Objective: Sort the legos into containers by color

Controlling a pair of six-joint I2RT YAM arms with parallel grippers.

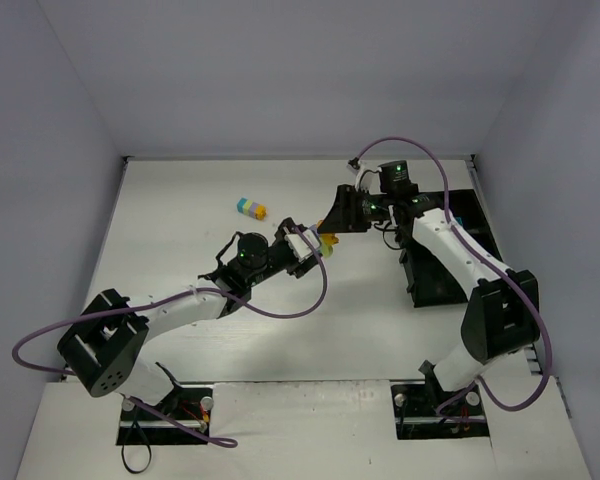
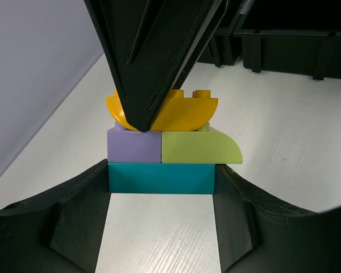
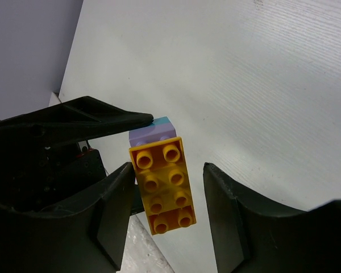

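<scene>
Left gripper [image 2: 162,168] clamps the cluster [image 2: 182,149] by its teal base, at 9 o'clock from the tray [image 1: 435,285]. Right gripper [image 3: 167,170] straddles the orange brick [image 3: 162,193] unclamped; I see a gap on one side.

a stacked cluster [image 2: 162,148] of legos is clamped above the counter in the left claw [image 2: 162,169], whose fingers press the ends of its teal brick [image 2: 161,177]. on that base sit a lavender brick [image 2: 133,146] and a curved lime brick [image 2: 199,147] side by side, topped by a long orange brick [image 3: 162,185] with a rounded underside and two rows of studs. a second cluster [image 1: 250,207] in cyan, lime and orange lies on the counter, well apart towards the far left. the black tray [image 1: 425,290] sits at the counter's right side, partly hidden.
</scene>
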